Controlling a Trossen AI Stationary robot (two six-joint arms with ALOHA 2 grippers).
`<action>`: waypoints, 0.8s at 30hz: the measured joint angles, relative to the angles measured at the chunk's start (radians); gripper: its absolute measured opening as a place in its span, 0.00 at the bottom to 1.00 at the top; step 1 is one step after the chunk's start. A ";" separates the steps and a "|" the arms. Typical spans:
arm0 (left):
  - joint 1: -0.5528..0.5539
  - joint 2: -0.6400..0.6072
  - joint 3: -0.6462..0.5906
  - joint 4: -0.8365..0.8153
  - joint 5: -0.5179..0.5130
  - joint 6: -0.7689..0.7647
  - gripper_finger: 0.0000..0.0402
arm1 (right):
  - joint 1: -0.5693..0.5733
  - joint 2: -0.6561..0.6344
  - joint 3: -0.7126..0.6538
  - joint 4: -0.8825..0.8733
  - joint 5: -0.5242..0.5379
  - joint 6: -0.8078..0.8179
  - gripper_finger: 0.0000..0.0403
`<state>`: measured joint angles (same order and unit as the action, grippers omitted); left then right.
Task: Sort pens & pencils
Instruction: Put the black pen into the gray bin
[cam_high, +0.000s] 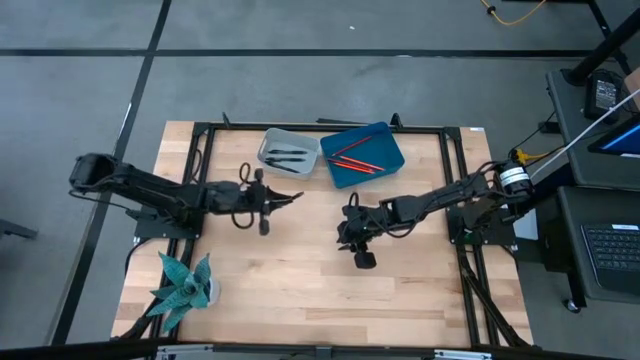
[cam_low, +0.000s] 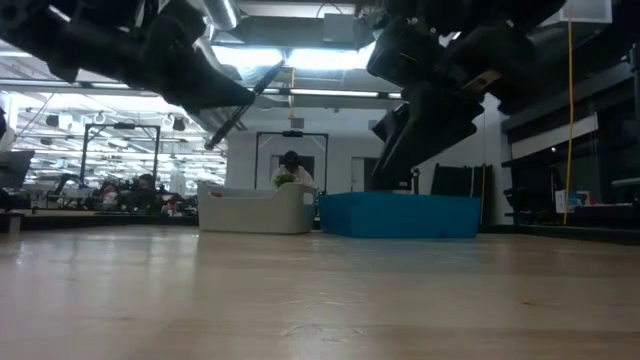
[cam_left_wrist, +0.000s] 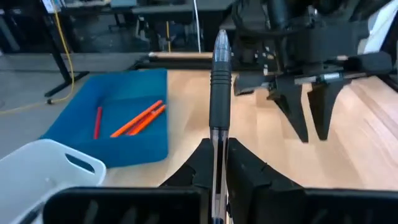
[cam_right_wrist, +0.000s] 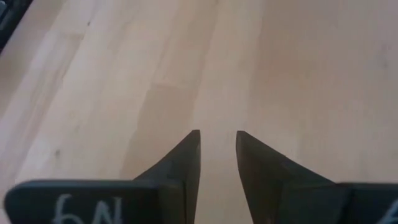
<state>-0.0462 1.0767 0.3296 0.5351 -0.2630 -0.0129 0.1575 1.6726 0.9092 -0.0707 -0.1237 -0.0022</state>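
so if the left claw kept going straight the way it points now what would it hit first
Likely the right arm's claw, which sits ahead of the left claw and the pen it holds. Depth is unclear, though; it may pass slightly to one side over bare table.

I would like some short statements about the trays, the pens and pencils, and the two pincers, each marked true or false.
1. The left pincer is shut on a thin black pen with a clear tip. True.
2. The orange-red pencils lie in the grey plastic tray. False: they lie in the blue plastic tray; the grey one holds dark pens.
3. The right pincer holds a pencil. False: its fingers stand apart with nothing between them, above bare wood.
4. The two trays stand side by side at the far edge of the light wooden table. True.
5. A green folded-paper plant stands near the left arm's table corner. True.
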 joint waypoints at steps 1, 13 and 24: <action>0.016 0.000 -0.011 0.024 0.011 0.006 0.04 | -0.006 0.000 0.000 0.002 0.000 -0.006 0.26; 0.263 0.003 -0.021 0.059 0.023 0.048 0.04 | -0.082 0.000 0.000 0.061 0.000 -0.088 0.26; 0.503 0.003 -0.021 0.068 0.069 0.097 0.04 | -0.140 0.000 0.000 0.059 0.000 -0.113 0.26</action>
<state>0.4569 1.0801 0.3088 0.6033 -0.1944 0.0840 0.0175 1.6726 0.9092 -0.0113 -0.1238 -0.1157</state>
